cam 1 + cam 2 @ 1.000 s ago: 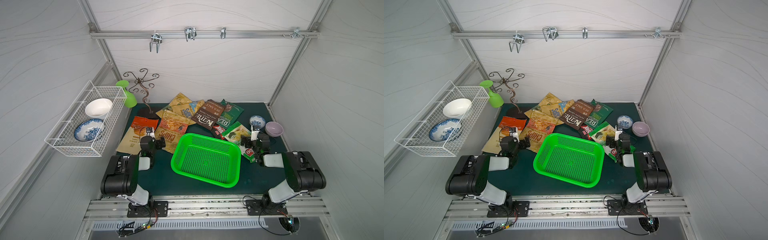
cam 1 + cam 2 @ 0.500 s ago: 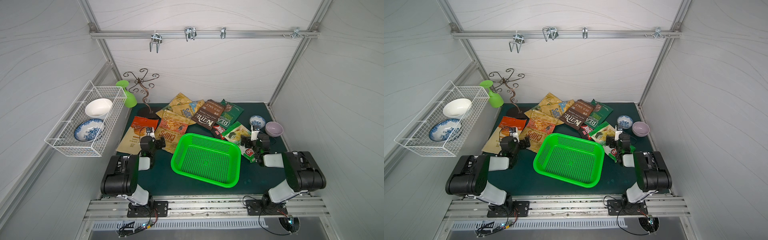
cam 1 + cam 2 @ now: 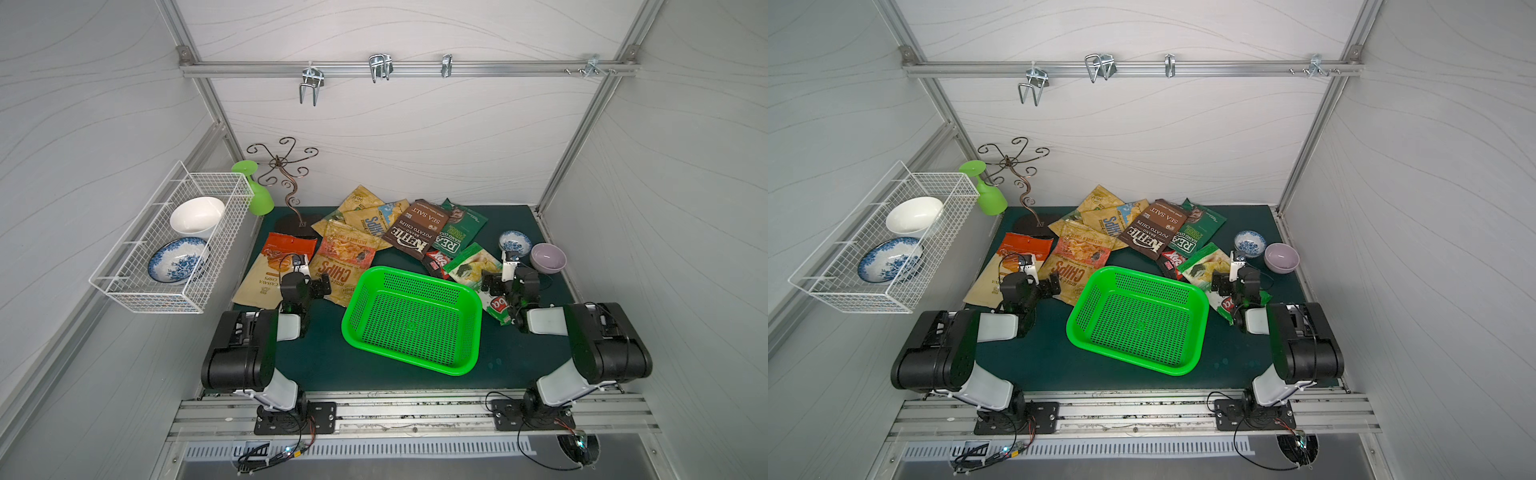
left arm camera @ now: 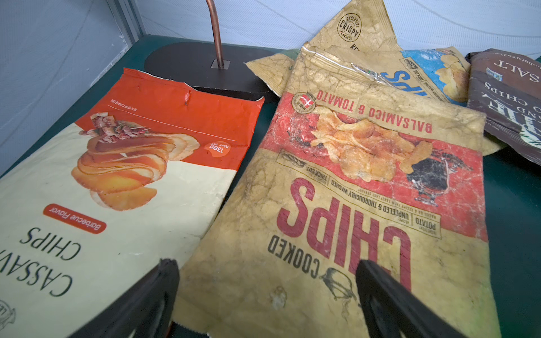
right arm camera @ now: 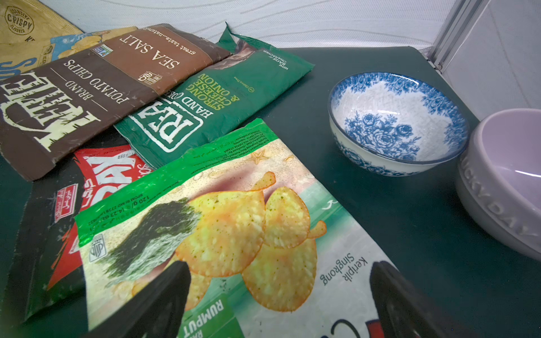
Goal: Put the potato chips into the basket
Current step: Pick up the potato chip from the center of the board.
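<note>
Green basket (image 3: 411,320) empty; chip bags (image 3: 409,232) fan out behind it. Left gripper (image 4: 265,266), right gripper (image 5: 281,267): fingers apart, nothing held. Pinch your Balsamico CHIPS bag (image 4: 351,190) by its near edge, then lift over the rim.

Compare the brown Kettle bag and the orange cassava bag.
Kettle bag is dark brown; cassava bag is orange over cream. Kettle bag lies atop the dark green bag in the back pile; cassava bag lies at the left end, its torn top edge over the stand base. Both lie flat, outside the basket.
</note>
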`<control>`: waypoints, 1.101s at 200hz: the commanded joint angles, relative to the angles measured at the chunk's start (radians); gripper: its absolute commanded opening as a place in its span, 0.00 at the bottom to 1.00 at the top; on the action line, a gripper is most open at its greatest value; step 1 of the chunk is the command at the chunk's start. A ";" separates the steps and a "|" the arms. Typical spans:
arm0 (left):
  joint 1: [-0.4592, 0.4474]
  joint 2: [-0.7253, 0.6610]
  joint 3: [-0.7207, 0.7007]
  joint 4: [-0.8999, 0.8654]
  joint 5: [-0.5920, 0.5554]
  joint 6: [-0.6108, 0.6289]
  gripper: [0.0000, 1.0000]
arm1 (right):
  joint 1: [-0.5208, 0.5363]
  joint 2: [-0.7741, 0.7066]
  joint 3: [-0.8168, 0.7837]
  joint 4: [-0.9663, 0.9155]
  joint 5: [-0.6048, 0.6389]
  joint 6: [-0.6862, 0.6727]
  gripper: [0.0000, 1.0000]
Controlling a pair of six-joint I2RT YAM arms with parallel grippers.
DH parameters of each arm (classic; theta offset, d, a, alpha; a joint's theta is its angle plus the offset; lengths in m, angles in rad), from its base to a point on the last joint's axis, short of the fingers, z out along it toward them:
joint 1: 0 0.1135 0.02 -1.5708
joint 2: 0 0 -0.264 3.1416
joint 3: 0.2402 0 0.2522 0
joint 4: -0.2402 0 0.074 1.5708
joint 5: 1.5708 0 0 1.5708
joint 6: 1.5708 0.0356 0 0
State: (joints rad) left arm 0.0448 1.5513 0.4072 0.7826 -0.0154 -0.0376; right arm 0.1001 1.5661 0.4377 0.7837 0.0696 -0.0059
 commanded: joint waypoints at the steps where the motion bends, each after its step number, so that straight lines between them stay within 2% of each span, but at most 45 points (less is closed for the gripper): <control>1: -0.003 -0.001 0.018 0.042 -0.007 0.005 0.99 | -0.004 0.000 0.008 0.000 -0.004 0.009 0.99; 59: -0.002 -0.023 0.006 0.054 -0.023 -0.005 0.99 | 0.001 -0.014 0.008 0.002 0.009 0.005 0.99; 67: 0.004 -0.055 0.004 0.033 -0.023 -0.011 0.99 | 0.036 -0.062 0.044 -0.115 0.052 -0.018 0.99; 82: 0.003 -0.163 0.022 -0.095 0.013 0.009 0.99 | 0.143 -0.157 0.204 -0.486 0.225 -0.072 0.99; 95: 0.004 -0.278 0.095 -0.387 0.054 0.020 0.99 | 0.236 -0.202 0.319 -0.700 0.422 -0.066 0.99; 105: 0.004 -0.348 0.144 -0.566 0.077 0.033 0.99 | 0.287 -0.252 0.351 -0.779 0.478 -0.049 0.99; 118: 0.004 -0.429 0.197 -0.751 0.100 0.056 0.99 | 0.309 -0.351 0.357 -0.850 0.442 0.024 0.99; 133: 0.004 -0.494 0.258 -0.957 0.131 0.100 0.98 | 0.298 -0.468 0.349 -0.928 0.399 0.199 0.99; 145: 0.005 -0.525 0.325 -1.120 0.169 0.132 0.98 | 0.282 -0.542 0.360 -1.070 0.452 0.454 0.99; 152: 0.006 -0.534 0.364 -1.214 0.195 0.154 0.98 | 0.261 -0.577 0.359 -1.127 0.435 0.547 0.99; 166: 0.005 -0.536 0.442 -1.383 0.258 0.189 0.98 | 0.197 -0.653 0.322 -1.111 0.255 0.574 0.99; 175: 0.006 -0.535 0.478 -1.479 0.297 0.202 0.98 | 0.170 -0.697 0.303 -1.114 0.179 0.601 0.99; 196: 0.004 -0.538 0.542 -1.614 0.357 0.214 0.98 | 0.150 -0.769 0.292 -1.191 0.104 0.628 0.99; 220: 0.003 -0.543 0.582 -1.705 0.439 0.233 0.98 | 0.144 -0.768 0.306 -1.361 0.053 0.647 0.99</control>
State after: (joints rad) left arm 0.0467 1.0172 0.9237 -0.7109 0.2958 0.1516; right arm 0.2527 0.8043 0.7319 -0.3645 0.2314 0.5575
